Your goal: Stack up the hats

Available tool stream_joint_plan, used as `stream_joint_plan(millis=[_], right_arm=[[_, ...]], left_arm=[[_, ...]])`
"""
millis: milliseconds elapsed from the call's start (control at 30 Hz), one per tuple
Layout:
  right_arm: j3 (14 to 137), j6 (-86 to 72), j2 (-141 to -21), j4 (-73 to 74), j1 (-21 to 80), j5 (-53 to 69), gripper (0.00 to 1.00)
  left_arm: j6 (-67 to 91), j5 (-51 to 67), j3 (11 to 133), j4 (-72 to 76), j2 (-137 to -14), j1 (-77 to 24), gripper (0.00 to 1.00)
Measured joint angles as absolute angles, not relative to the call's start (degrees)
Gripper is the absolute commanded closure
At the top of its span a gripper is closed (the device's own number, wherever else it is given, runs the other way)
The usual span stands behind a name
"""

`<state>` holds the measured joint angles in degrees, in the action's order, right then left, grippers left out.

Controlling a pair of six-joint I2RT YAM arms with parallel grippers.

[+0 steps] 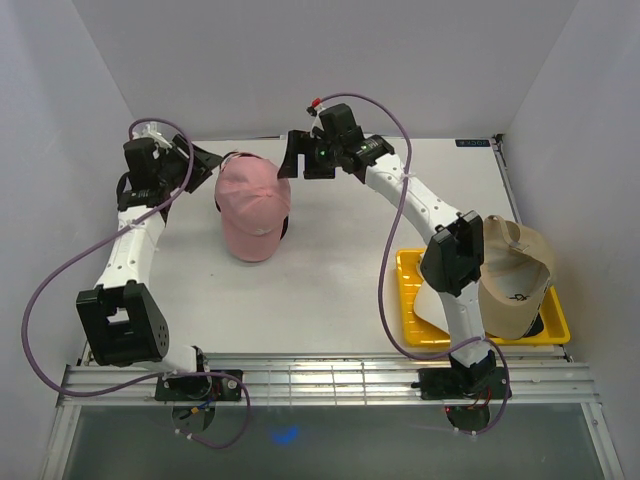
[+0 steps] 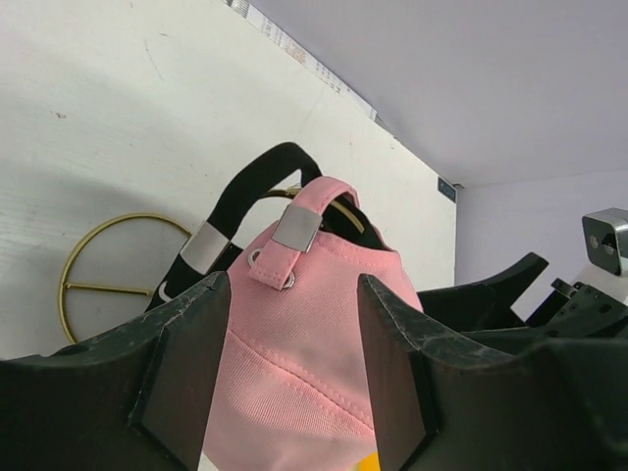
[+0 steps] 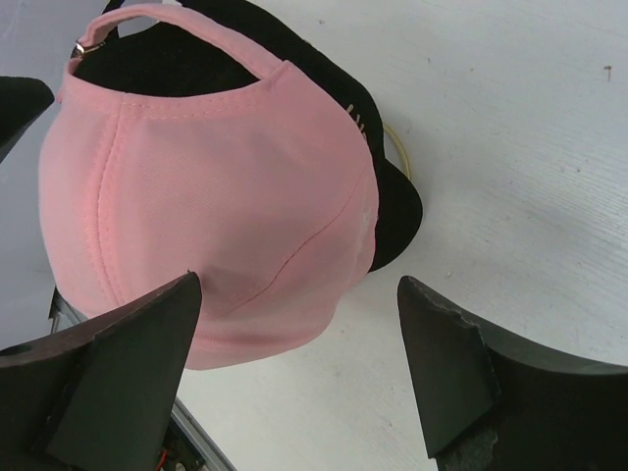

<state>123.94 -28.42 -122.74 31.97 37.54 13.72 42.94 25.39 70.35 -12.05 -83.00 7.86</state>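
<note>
Two end effectors flank one hat. The left end effector (image 2: 292, 294) is spread on either side of the pink cap (image 1: 250, 205) at its rear strap, and the right end effector (image 3: 299, 289) is spread beside the crown, probably to seat it. The pink cap covers the black cap (image 3: 392, 211) over the gold stand (image 2: 98, 260). The tan cap (image 1: 515, 270) waits in the yellow tray (image 1: 500, 338).

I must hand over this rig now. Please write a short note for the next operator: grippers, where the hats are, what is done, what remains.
Left gripper: open, empty, at the back strap of the pink hat.
Right gripper: open, empty, at its other side.
Pink hat sits on the black hat, over the gold stand.
Tan hat lies in the yellow tray; a white shape beside it, partly hidden, may be the white hat.
Done: two stacked.
Left: tan and white.
</note>
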Motion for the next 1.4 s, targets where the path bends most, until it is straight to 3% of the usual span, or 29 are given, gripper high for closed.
stream_joint_plan(millis=[300, 633, 967, 1400], right_arm=[[113.03, -28.16, -117.99, 28.12, 37.65, 12.19, 0.15], [112.77, -25.65, -109.49, 25.3, 43.27, 7.33, 0.17], [120.46, -23.7, -115.5, 28.58, 48.4, 2.83, 0.17], [120.77, -23.62, -118.61, 31.55, 48.84, -0.73, 0.18]], left_arm=[[39.72, 20.78, 71.53, -14.81, -83.85, 4.97, 0.38], [39.42, 19.49, 70.57, -16.36, -83.83, 5.06, 0.41], [39.42, 19.49, 70.5, -16.8, -83.83, 5.06, 0.42], [39.44, 19.53, 70.46, -16.82, -83.92, 5.06, 0.43]])
